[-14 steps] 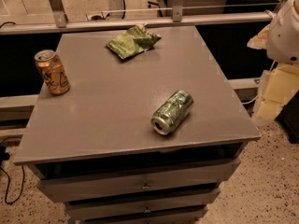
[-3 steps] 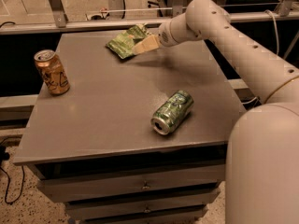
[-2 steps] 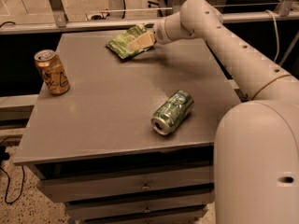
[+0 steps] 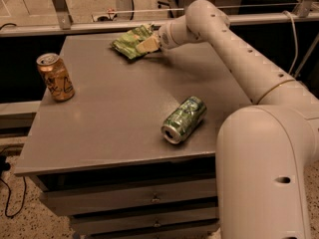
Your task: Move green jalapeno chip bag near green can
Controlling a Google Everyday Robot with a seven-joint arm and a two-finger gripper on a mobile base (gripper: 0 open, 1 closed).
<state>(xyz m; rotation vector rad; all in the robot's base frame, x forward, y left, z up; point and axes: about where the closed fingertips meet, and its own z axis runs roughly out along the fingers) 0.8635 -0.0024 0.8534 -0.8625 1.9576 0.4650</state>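
Note:
The green jalapeno chip bag (image 4: pixel 129 40) lies crinkled at the far edge of the grey table (image 4: pixel 109 108). My gripper (image 4: pixel 144 46) reaches from the right on a long white arm and sits right at the bag's right side, its cream finger over the bag's edge. The green can (image 4: pixel 184 119) lies on its side near the table's front right, its silver rim facing the front, well apart from the bag.
An orange-gold can (image 4: pixel 55 76) with dark scribbles stands upright at the table's left edge. My white arm's elbow (image 4: pixel 264 148) bulks at the front right, next to the table. Drawers sit under the tabletop. Metal railings run behind the table.
My arm came in from the right and reached the bag. Over the last second the gripper has crept slightly left onto the bag's edge. The bag has shifted slightly left and back; the cans have not moved.

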